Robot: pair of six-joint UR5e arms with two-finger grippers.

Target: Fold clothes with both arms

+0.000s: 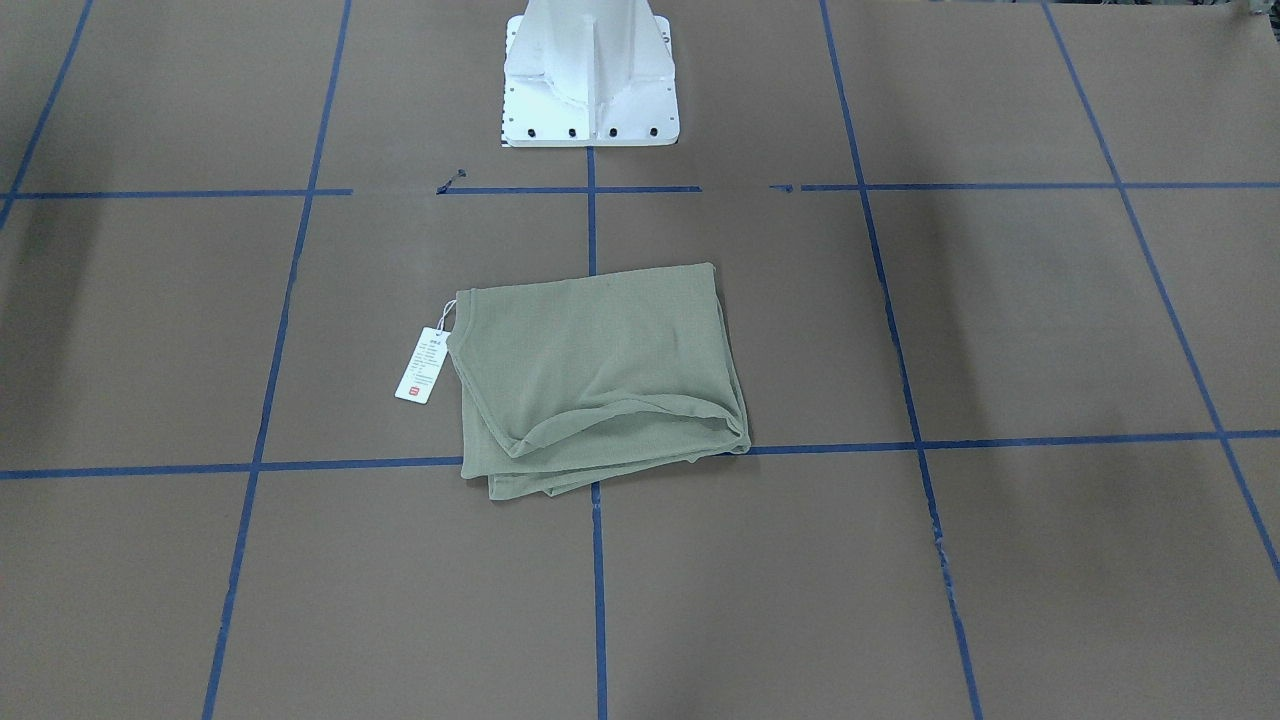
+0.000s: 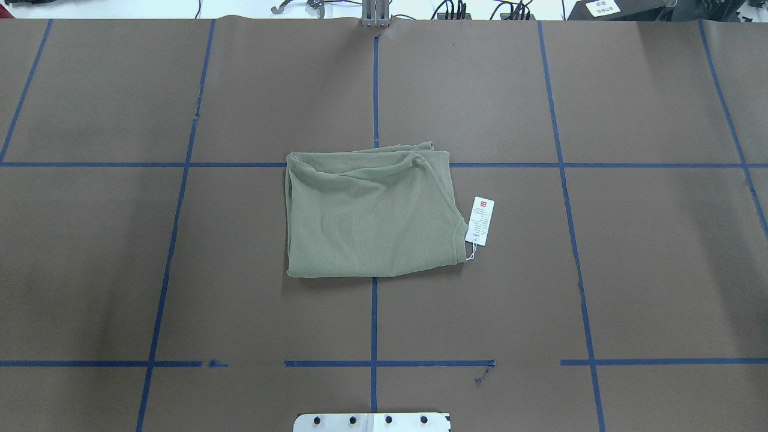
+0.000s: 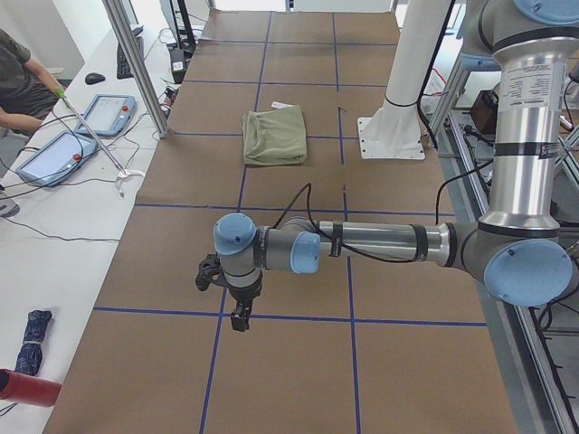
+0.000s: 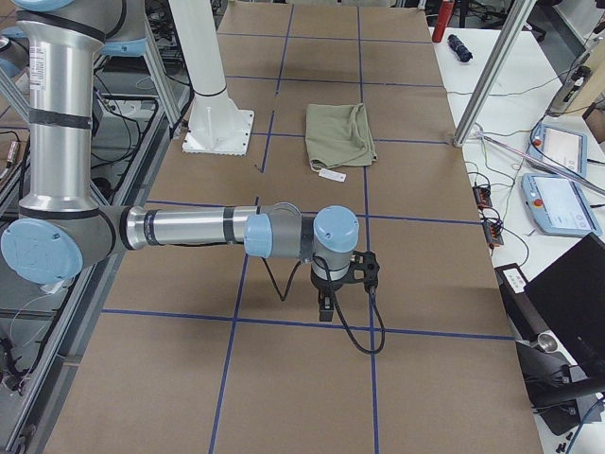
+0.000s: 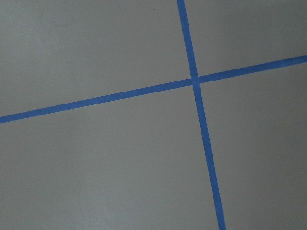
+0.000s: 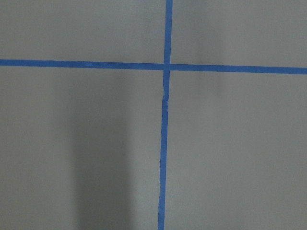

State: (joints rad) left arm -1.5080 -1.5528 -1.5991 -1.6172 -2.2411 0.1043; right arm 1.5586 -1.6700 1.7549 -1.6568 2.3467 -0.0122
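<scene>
Left arm [image 3: 380, 242] and right arm [image 4: 189, 227] hang well off opposite ends of the shirt [image 2: 372, 216], neither nearer; whether their fingers [image 3: 241, 318] are spread, I cannot tell.

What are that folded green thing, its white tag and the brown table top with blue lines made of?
The green shirt looks like soft matte knit fabric: fine ribbing, limp rounded folds. Its hang tag seems stiff white card, flat, printed. The table cover looks like matte brown paper or board, unclear which. The blue lines appear to be tape, with torn ends.
</scene>
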